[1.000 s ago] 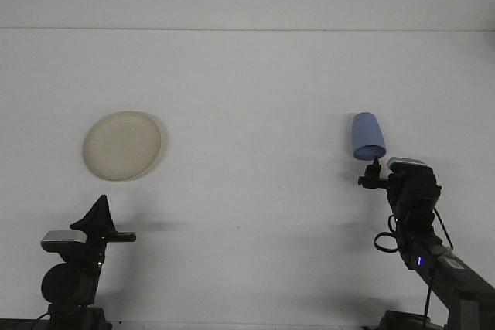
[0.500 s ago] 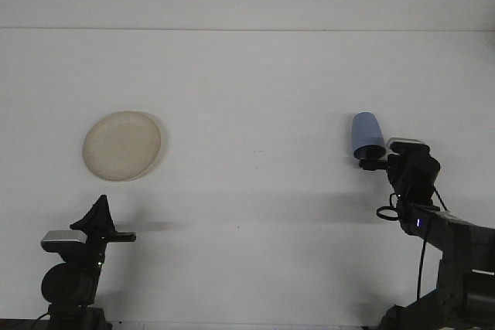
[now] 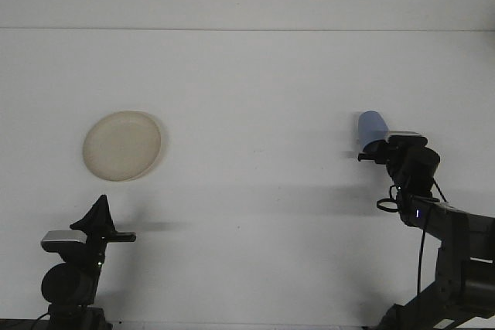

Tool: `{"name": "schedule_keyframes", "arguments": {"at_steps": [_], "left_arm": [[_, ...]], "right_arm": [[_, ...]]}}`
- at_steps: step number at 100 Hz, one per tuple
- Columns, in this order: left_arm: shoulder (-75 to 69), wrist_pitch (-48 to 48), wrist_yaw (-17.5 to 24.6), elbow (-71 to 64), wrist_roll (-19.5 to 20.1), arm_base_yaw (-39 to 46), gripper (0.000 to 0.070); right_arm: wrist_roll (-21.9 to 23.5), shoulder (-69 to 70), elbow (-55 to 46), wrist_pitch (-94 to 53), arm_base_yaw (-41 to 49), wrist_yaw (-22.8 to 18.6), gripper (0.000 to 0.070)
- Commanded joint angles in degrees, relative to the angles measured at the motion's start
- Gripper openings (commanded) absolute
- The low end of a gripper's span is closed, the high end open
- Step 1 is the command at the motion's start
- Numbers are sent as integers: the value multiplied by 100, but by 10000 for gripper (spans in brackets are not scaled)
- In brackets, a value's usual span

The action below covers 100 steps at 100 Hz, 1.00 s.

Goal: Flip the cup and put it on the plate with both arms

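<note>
At the right of the frame, a little above mid-height, your right gripper [image 3: 374,152] sits at the lower end of the blue cup [image 3: 371,127], with its fingers reaching in from the right toward the mouth of the cup; the dark wrist covers the contact, so you cannot tell from this view whether the fingers are spread, narrowed or already closed on the rim. The cup's placement makes sense for the job: it lies near that arm and well apart from the plate [image 3: 122,145], so this arm is the natural one to take it first, and the arm on the other side would have to help carry or finish the placing. What you see of the cup is a plain blue tapered body with a rounded closed end toward the top of the frame, apparently lying tipped on the white table [image 3: 255,98], its open end hidden behind the gripper. Far over at the left, just above mid-height, the plate is a pale cream round dish lying flat with nothing on it. Your left gripper [image 3: 101,214] stands parked at the lower left, below the plate, pointing upward, touching nothing; its fingers read as one dark wedge, so their spacing cannot be judged either.
</note>
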Motion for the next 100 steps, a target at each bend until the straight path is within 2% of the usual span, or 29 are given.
{"name": "schedule_keyframes", "arguments": {"at_steps": [1, 26, 37, 57, 80, 86, 100], "left_arm": [[-11, 57, 26, -111, -31, -11, 11], [-11, 57, 26, -111, -31, -11, 11], [-11, 57, 26, -111, -31, -11, 11], [-11, 57, 26, -111, -31, -11, 11], [-11, 57, 26, -111, -31, -11, 11], [-11, 57, 26, -111, -31, -11, 11], [-11, 57, 26, -111, -31, -11, 11]], "right_arm": [[-68, 22, 35, -151, -9, -13, 1], [-7, -1137, 35, -946, 15, 13, 1], [260, -1923, 35, -1766, 15, 184, 1], [544, -3449, 35, -3484, 149, 208, 1], [922, -4937, 70, -5139, 872, 225, 1], [1091, -5184, 188, -5687, 1165, 426, 1], [1427, -5383, 737, -7003, 1888, 1250, 1]]}}
